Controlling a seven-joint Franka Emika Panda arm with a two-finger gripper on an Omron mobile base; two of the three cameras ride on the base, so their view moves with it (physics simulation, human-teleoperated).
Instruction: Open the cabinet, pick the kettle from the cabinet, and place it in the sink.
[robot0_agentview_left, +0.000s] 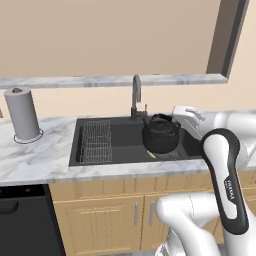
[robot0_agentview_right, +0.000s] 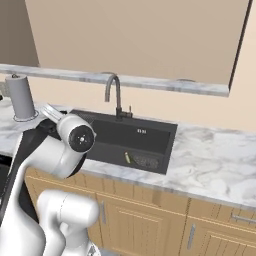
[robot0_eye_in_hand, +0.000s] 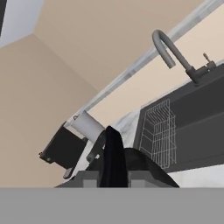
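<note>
In the left base view, you see the kettle (robot0_agentview_left: 160, 134) at the centre of the frame, upright over the right half of the sink (robot0_agentview_left: 125, 152), beside the wire dish rack (robot0_agentview_left: 96, 141) that occupies the basin's left half. Whether the kettle's base touches the basin floor cannot be told. The faucet (robot0_agentview_left: 136, 96) rises just behind the basin at upper centre. A paper towel roll (robot0_agentview_left: 22, 114) stands on the marble counter (robot0_agentview_left: 35, 159) at the left of the frame, well apart from the sink.

In the hand view, your gripper (robot0_eye_in_hand: 113, 177) sits at lower centre with its fingers drawn together on the kettle's arched black handle (robot0_eye_in_hand: 113, 155), which rises between the two tips; the rounded kettle body shows behind them. The dish rack appears right of centre and the faucet at upper right.

In the right base view, the sink lies at centre frame and the robot's arm covers the basin's left part.
</note>
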